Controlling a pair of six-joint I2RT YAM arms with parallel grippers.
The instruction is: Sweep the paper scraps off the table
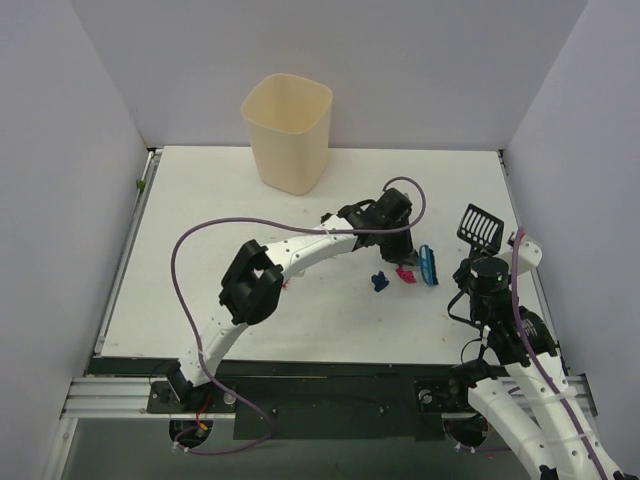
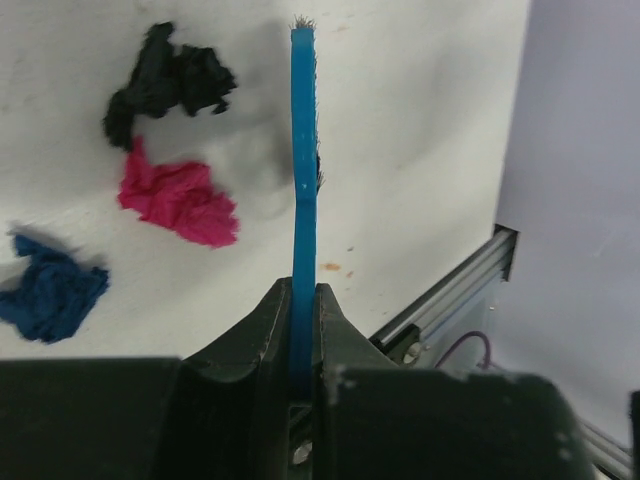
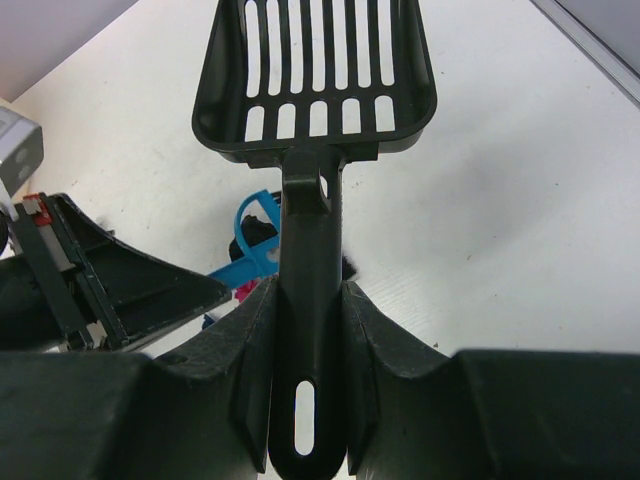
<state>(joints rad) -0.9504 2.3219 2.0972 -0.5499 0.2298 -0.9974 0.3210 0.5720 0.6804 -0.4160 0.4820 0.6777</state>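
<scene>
I count three paper scraps on the worktop, right of centre: one black, one magenta, one blue, clustered just left of the one blue brush. My left gripper is clamped on that brush. My right gripper is closed around the handle of the single black slotted scoop, near the right edge. One cream bin stands upright at the far side, well apart from the scraps.

The left arm and right arm have white shells with black joint housings. A purple cable bows off the left one toward nine o'clock. The left gripper is matte black.
</scene>
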